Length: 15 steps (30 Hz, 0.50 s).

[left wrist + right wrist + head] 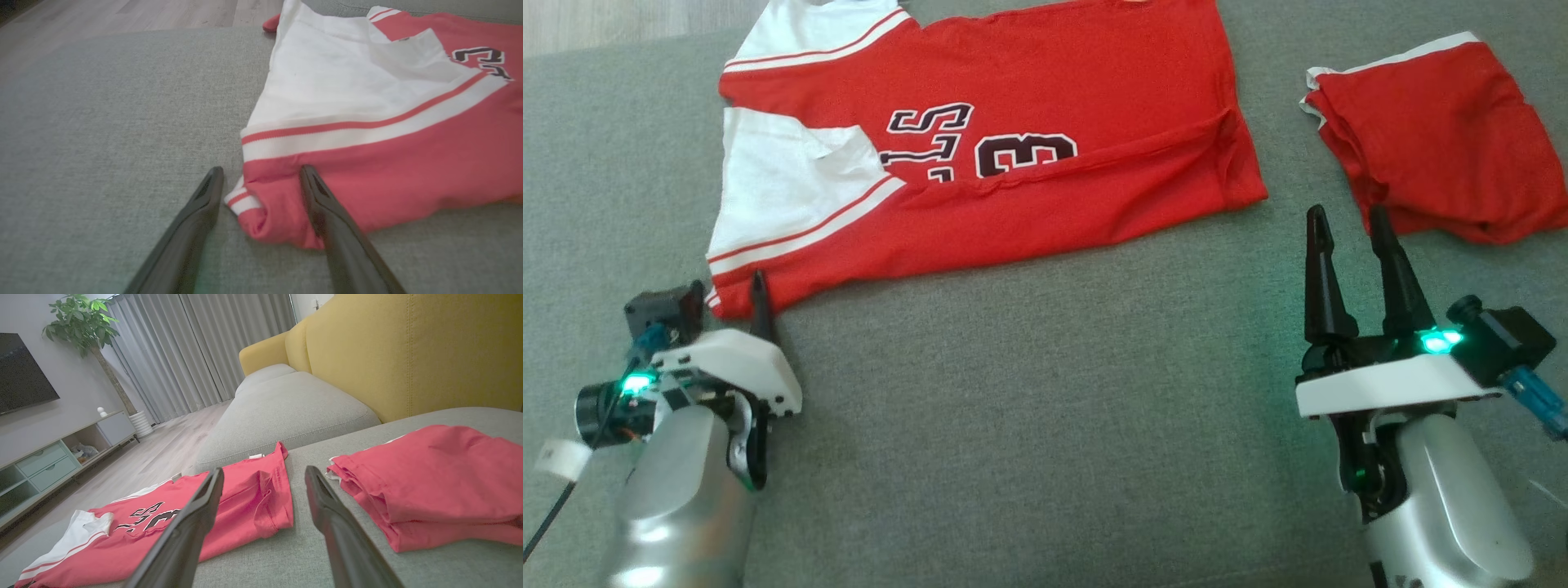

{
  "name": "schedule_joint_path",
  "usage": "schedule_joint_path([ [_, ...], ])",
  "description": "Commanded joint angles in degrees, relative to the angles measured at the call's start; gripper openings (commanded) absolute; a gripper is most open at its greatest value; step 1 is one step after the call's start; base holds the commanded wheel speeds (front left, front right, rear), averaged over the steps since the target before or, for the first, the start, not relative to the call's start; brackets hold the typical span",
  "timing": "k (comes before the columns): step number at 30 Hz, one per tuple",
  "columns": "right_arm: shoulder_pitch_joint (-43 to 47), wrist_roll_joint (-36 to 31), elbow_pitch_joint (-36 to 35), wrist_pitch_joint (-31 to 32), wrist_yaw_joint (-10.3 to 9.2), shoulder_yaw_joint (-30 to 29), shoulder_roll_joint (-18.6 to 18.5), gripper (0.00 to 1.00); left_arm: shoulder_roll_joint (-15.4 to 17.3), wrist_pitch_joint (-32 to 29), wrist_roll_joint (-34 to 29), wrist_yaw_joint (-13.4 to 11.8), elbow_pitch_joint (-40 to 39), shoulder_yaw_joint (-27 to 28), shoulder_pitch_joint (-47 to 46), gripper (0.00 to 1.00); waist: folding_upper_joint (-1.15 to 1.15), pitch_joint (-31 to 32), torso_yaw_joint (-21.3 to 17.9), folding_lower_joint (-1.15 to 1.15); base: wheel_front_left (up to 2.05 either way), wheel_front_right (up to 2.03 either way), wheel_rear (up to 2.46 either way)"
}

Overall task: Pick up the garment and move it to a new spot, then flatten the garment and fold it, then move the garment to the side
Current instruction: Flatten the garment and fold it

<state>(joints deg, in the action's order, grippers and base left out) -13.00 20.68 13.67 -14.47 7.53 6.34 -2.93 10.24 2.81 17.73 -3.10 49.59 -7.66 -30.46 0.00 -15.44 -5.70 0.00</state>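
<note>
Soft, limp red-and-white jersey w/ dark numerals [1094, 73]: near corner sits btwn fingers of left gripper [261, 169], jaws spread wide, unheld. Also wide, empty: right gripper [1347, 214], hem ahead to its left. Prob light, floppy; pinch corners.

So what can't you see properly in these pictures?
Jersey lettering: head view, a fold of the jersey covers its lower half, so the word can't be read.
Jersey's top: head view, cut off by the top edge.
Folded red cloth: head view, right edge cuts it; which garment, cannot tell.
Jersey's corner: left wrist view, a left gripper finger covers part of it.
</note>
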Motion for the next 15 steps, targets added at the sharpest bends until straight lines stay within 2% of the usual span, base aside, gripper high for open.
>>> schedule_joint_path([
  [1, -1.9, 0.5, -2.2, -0.5, -0.04, 1.0, 0.0, 1.00, 1.8, -1.6, -0.2, -0.5, 0.9, 0.7, -0.4, 1.00, 0.00, -0.1, 0.0, 0.00, 0.00, 0.00, 0.00],
  [2, -1.9, 0.5, -2.2, -0.5, -0.04, 0.9, 0.0, 1.00, 1.8, -1.9, -0.2, -0.7, 1.2, 0.6, -0.6, 1.00, 0.00, -0.1, 0.0, 0.00, 0.00, 0.00, 0.00],
  [3, -2.0, 0.6, -2.1, -0.5, -0.04, 0.8, 0.0, 1.00, 1.8, -2.1, -0.3, -0.8, 1.5, 0.4, -0.7, 0.47, 0.00, 0.0, 0.1, 0.00, 0.00, 0.00, 0.00],
  [4, -1.9, 0.7, -1.9, -0.5, -0.04, 0.8, 0.0, 1.00, 1.8, -2.0, -0.3, -0.8, 1.6, 0.3, -0.7, 0.00, 0.00, 0.1, 0.3, 0.00, 0.00, 0.00, 0.00],
  [9, -3.2, -0.9, 2.1, -0.5, -0.04, 0.8, 0.0, 1.00, 1.6, 4.0, -0.2, -0.4, -0.9, 0.3, -1.6, 0.00, 0.00, 0.6, 1.5, 0.00, 0.00, 0.00, 0.00],
  [11, -5.9, -1.9, 6.9, 0.2, -0.04, -0.3, 0.0, 1.00, 1.3, 8.9, -0.8, 0.6, -4.2, -0.4, -2.5, 0.00, 0.00, 0.8, 2.5, 0.00, 0.00, 0.00, 0.00],
  [15, -10.7, -3.3, 13.1, 2.9, -0.04, -1.5, 0.0, 1.00, 0.8, 11.4, -2.0, 1.6, -9.5, -1.6, -3.3, 0.00, 0.00, 0.5, 3.9, 0.00, 0.00, 0.00, 0.00],
])
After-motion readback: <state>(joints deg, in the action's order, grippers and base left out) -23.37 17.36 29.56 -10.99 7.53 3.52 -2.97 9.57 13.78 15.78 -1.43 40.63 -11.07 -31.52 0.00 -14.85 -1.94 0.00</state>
